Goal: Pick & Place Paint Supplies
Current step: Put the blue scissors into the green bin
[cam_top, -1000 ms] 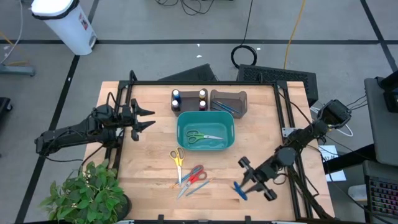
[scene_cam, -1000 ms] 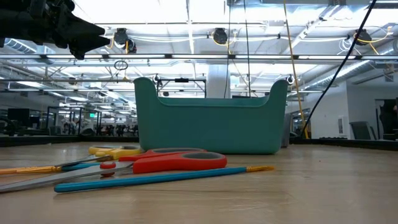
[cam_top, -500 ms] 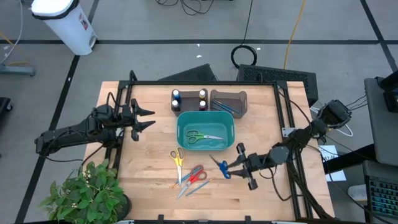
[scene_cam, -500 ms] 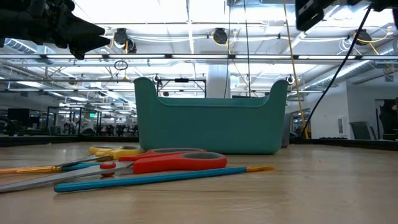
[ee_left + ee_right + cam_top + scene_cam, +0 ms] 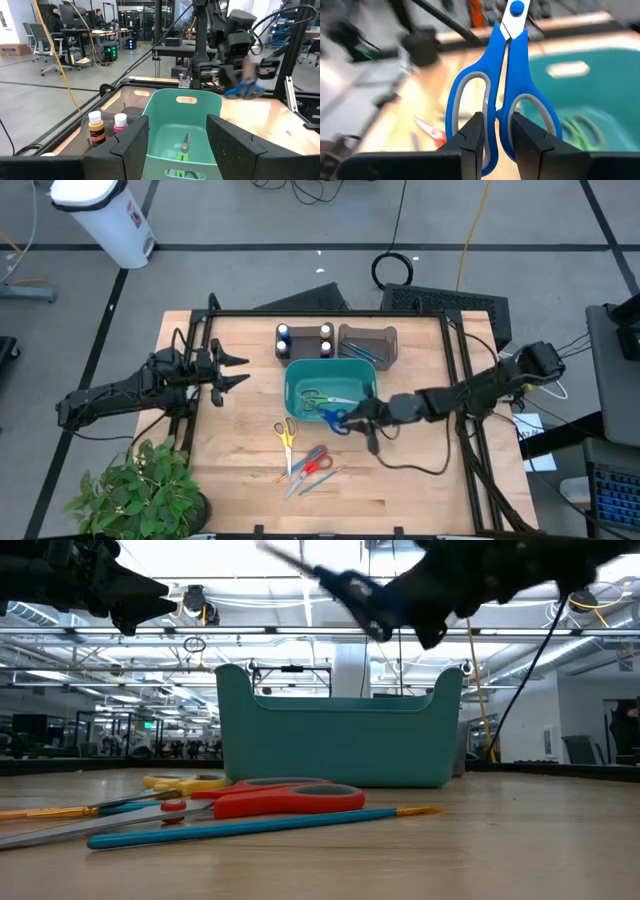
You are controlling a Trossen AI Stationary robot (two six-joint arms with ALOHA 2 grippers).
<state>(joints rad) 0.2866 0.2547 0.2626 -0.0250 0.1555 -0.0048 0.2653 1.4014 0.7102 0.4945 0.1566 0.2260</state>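
Note:
My right gripper [image 5: 358, 416] is shut on blue-handled scissors [image 5: 334, 418] above the near right rim of the teal bin [image 5: 372, 388]; green scissors [image 5: 320, 399] lie inside the bin. Four paint bottles [image 5: 283, 337] [image 5: 326, 337] stand behind the bin, beside a brown tray [image 5: 368, 337] holding blue brushes. A blue brush [image 5: 260, 824] and an orange brush [image 5: 50, 811] lie on the table in front of the bin, by the red scissors [image 5: 315, 461] and yellow scissors [image 5: 286, 431]. My left gripper [image 5: 236, 370] waits open at the table's left, touching nothing. My right gripper pinches the blue scissors between its two fingers [image 5: 473, 131], by the inner bars of the two handle loops [image 5: 493, 131]. It comes in nearly level from the table's right. The scissors are lifted clear, blades [image 5: 285, 557] closed and slanting up and away from the gripper.
The right arm [image 5: 470, 392] stretches across the table's right half to the bin. A potted plant [image 5: 135, 490] stands off the near left corner. Bare wood lies near and right of the bin.
My right gripper has swung from the table's near right corner toward the left and far side, up to the teal bin. It has tipped from pointing steeply down to nearly level. The blue scissors have travelled with it, clear of the table throughout.

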